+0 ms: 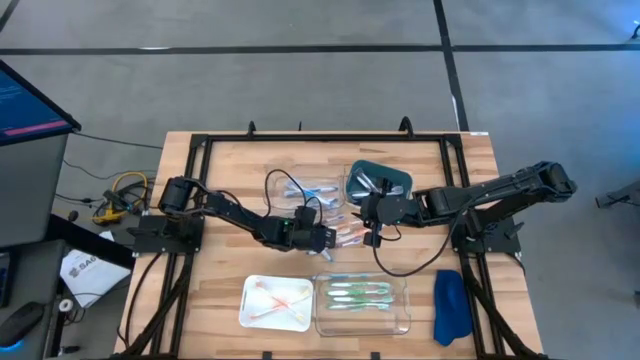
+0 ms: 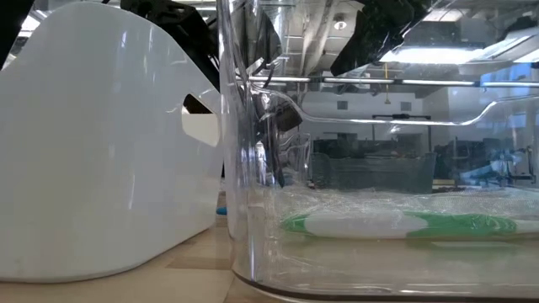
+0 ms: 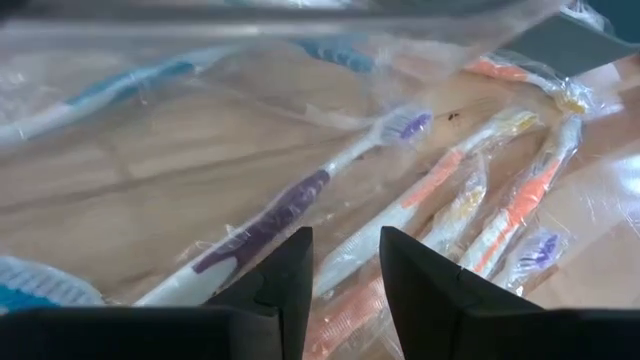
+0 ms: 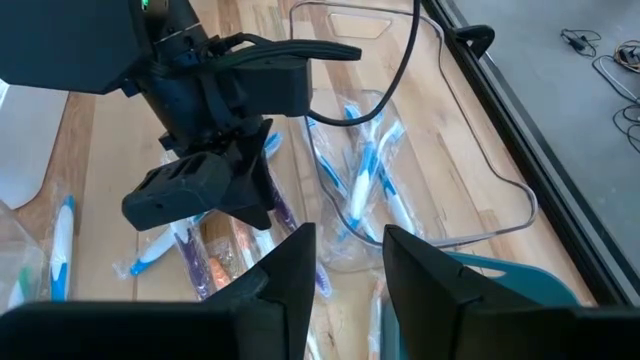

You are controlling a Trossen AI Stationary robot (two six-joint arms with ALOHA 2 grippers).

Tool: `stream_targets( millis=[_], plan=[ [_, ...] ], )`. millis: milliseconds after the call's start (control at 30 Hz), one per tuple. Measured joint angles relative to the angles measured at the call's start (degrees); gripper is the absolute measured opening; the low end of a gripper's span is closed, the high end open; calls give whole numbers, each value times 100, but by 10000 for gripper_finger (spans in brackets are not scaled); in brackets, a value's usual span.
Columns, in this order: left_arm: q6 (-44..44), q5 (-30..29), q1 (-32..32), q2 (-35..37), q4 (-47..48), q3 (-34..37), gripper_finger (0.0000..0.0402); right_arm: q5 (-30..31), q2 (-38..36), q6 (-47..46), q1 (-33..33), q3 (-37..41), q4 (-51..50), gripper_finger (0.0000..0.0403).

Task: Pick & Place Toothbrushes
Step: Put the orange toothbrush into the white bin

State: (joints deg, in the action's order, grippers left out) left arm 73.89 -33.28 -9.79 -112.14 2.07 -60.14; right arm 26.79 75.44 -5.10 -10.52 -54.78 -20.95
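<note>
Left gripper: dark blunt fingers parted by a narrow gap, nothing pinched, low over the toothbrushes. Just ahead of the jaws, a slim purple-and-white brush in crinkly clear wrap; beside it orange-and-white ones, same glossy film, on pale wood-grain table

Right gripper: jaws slightly apart, empty, near the left one; ahead of them blue-and-white wrapped brushes in a clear tray

Farther out: white tray with orange brushes, clear tub with green ones, teal tray, blue cloth
</note>
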Motion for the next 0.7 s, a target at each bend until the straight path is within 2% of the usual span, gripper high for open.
stream_targets(
  millis=[300, 467, 700],
  plan=[
    [-444, -171, -20, 0, 2, 2, 113, 0, 0, 0, 2, 0, -2, 113],
    [-757, -738, -126, 0, -3, 2, 113, 0, 0, 0, 1, 0, -2, 113],
    [-967, -888, -105, 0, -137, 0, 113, 0, 0, 0, 2, 2, 0, 113]
  ],
)
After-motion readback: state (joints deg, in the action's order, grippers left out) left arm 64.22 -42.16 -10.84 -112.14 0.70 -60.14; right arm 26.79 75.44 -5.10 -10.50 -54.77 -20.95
